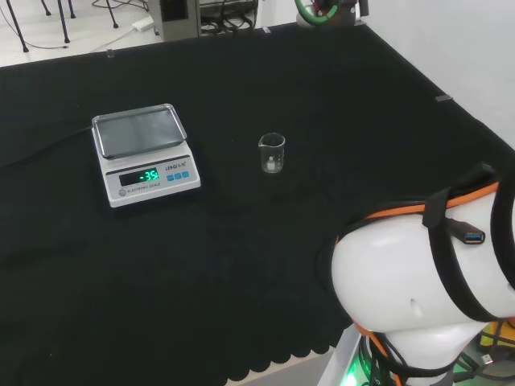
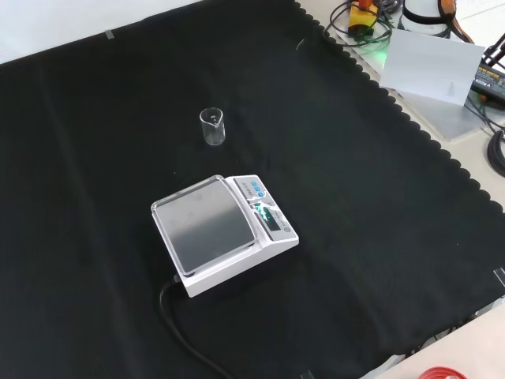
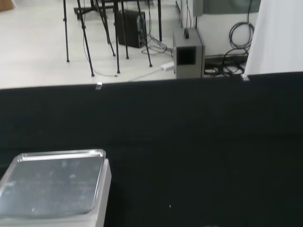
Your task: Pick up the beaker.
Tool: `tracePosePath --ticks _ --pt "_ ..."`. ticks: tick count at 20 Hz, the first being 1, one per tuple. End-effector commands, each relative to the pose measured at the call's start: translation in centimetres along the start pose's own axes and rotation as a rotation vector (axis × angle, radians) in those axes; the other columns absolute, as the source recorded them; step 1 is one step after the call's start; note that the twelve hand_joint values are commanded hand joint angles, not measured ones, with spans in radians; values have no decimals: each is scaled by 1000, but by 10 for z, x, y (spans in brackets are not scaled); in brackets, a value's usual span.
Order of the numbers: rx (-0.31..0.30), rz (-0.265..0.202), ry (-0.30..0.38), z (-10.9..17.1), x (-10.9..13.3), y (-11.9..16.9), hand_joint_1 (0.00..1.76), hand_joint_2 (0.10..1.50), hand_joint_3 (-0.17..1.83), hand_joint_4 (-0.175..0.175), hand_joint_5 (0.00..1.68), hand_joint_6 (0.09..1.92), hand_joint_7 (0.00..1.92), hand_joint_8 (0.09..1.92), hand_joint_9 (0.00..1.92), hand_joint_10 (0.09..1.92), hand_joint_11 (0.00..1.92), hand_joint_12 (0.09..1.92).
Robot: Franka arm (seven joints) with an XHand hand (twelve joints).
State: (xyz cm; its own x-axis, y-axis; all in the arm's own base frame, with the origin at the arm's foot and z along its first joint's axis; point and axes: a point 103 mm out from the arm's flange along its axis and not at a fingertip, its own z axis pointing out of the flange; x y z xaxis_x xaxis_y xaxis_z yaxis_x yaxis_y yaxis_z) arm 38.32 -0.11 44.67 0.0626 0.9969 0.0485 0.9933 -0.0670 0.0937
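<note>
Scale (image 1: 145, 154): at left in the head view, pan bare.
Beaker (image 1: 272, 153): upright on the surface (image 1: 241, 265), right of the scale — untouched, unlifted.
Hand: not holding the beaker; open or closed state cannot be told.
Left: approach, grasp, lift — everything.

The scale (image 3: 54, 189) is cut off at the wrist view's edge, and the clear beaker's (image 1: 272, 153) contents cannot be told.

White digital scale (image 1: 147, 156) with a steel pan on black cloth (image 1: 241, 265), display lit green.
</note>
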Motion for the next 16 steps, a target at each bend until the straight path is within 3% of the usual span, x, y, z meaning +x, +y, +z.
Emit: tracePosePath --ticks 1,6,16 --pt "4 -49 -70 55 10 26 805 1052 -175 -41 490 498 390 628 525 722 66 1469" --pt "-6 -52 -76 81 7 35 807 1051 -175 -41 485 506 389 627 524 723 69 1467" --pt "56 -56 -60 137 -8 38 813 1048 -175 -40 460 514 376 624 513 723 69 1465"
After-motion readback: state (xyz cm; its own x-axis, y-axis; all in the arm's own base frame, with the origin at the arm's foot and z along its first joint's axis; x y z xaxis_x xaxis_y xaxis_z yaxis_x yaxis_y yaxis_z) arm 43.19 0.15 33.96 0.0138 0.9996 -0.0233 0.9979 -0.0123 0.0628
